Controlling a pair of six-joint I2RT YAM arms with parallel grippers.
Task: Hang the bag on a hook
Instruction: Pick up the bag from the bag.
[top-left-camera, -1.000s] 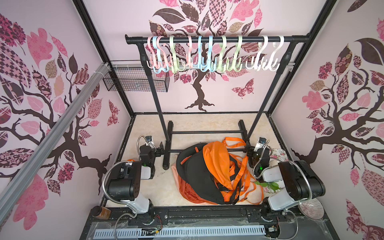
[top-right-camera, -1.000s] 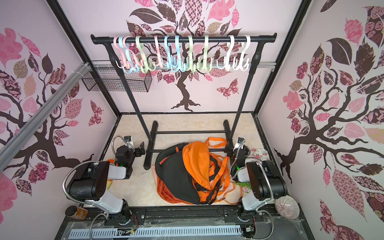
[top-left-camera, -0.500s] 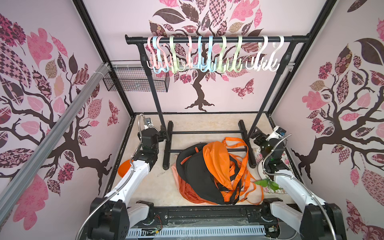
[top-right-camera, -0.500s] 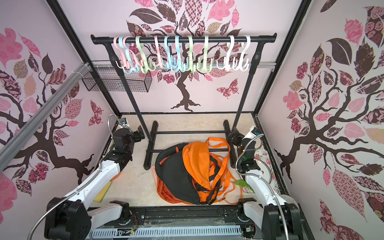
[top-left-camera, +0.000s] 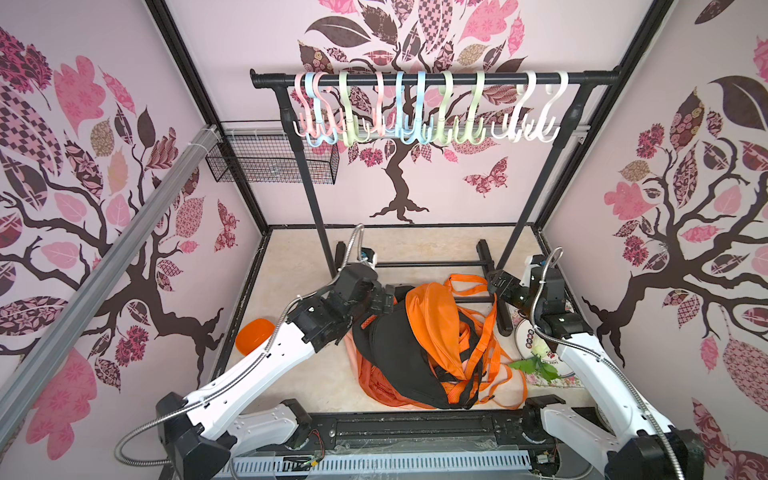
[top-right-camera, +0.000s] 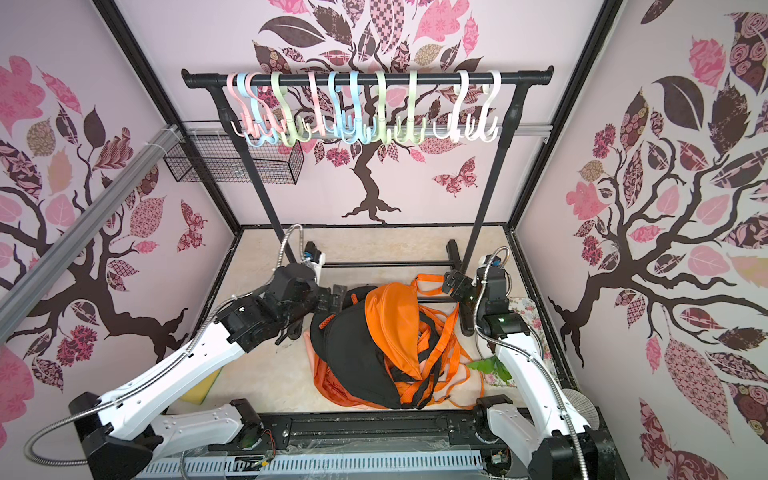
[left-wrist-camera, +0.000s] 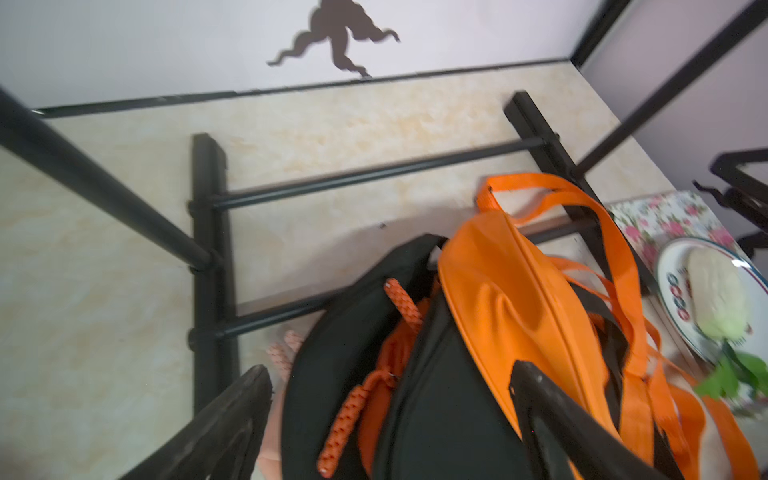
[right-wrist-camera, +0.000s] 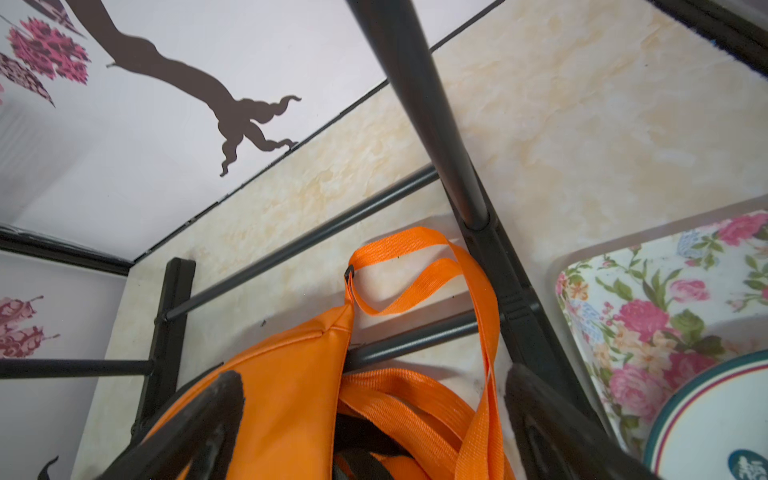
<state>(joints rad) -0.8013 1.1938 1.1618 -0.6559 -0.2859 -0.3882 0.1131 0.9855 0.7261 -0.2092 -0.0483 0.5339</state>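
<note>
Left jaws wide apart over bag (left-wrist-camera: 436, 415), right jaws wide apart near its orange strap (right-wrist-camera: 399, 246), neither gripping

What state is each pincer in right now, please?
Left pincer: open, poised over the bag, gripping nothing.
Right pincer: open, near the bag's orange strap, gripping nothing.

Open floor (top-left-camera: 415, 245) at upper centre, behind the rack's base bars (top-left-camera: 428, 263), offers clear passage, while the heaped orange-and-black bag (top-left-camera: 415, 345) at centre, the rack's two slanting uprights (top-left-camera: 314, 208) and a plate (top-left-camera: 525, 332) at right hem in the middle ground.
</note>
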